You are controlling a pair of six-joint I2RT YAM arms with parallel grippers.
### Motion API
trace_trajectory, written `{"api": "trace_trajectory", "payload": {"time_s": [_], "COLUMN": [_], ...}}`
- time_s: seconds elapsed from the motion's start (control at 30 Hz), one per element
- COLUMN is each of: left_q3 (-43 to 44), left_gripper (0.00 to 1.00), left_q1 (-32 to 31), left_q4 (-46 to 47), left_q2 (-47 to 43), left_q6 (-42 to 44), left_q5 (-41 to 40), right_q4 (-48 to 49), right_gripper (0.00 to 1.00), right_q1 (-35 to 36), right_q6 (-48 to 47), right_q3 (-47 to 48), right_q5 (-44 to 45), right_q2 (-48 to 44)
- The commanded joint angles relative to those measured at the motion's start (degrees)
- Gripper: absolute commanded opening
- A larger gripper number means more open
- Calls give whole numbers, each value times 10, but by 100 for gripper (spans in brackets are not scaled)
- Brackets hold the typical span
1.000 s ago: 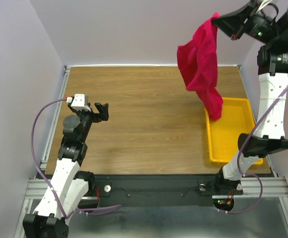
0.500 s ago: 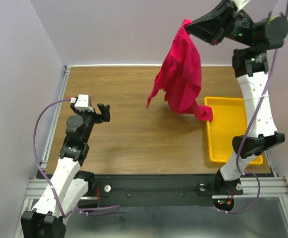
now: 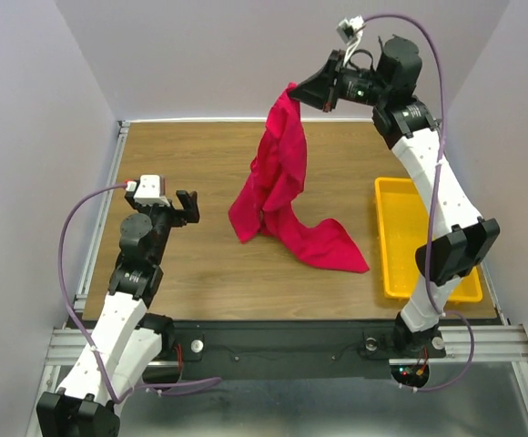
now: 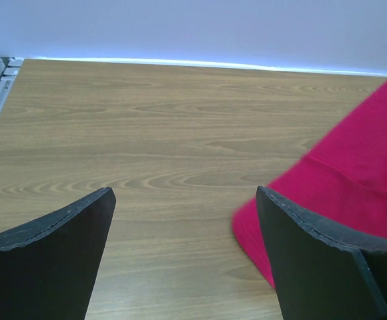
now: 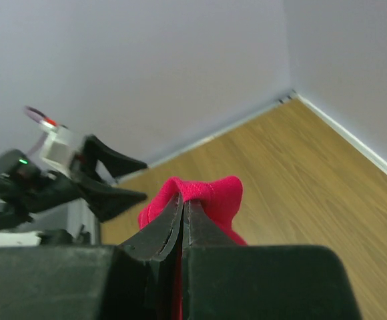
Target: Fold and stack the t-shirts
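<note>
While the left gripper [image 3: 187,206] gapes, the right gripper [image 3: 294,92] pinches the hanging t-shirt [image 3: 279,187].

No text, label, brand or number can be read in any view. The t-shirt [image 3: 282,173] is plain cloth with no print, and neither the tray [image 3: 410,238] nor the table [image 3: 200,155] carries any legible marking.
</note>
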Motion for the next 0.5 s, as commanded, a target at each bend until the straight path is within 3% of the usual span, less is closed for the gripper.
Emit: {"api": "trace_trajectory", "payload": {"time_s": [0.0, 0.17, 0.23, 0.27, 0.37, 0.47], "left_q3": [4, 2, 2, 4, 8, 8], "left_gripper": [98, 98, 98, 98, 98, 98], "left_q1": [-2, -3, -3, -3, -3, -4], "left_q4": [20, 25, 27, 26, 20, 19], "left_q2": [-22, -32, -32, -33, -38, -50], "left_q6": [11, 9, 9, 10, 11, 11], "left_q5": [-23, -24, -22, -19, -17, -18], "right_q4": [-71, -100, -137, -181, -242, -241], "right_gripper": [4, 10, 19, 38, 78, 92], "right_q1": [2, 18, 48, 76, 95, 89], "right_q6": [-190, -263, -314, -366, -409, -428], "right_q3": [-58, -214, -253, -278, -302, -334], "right_q5": [31, 27, 53, 94, 194, 318], "right_q2": [-57, -99, -106, -100, -96, -141]}}
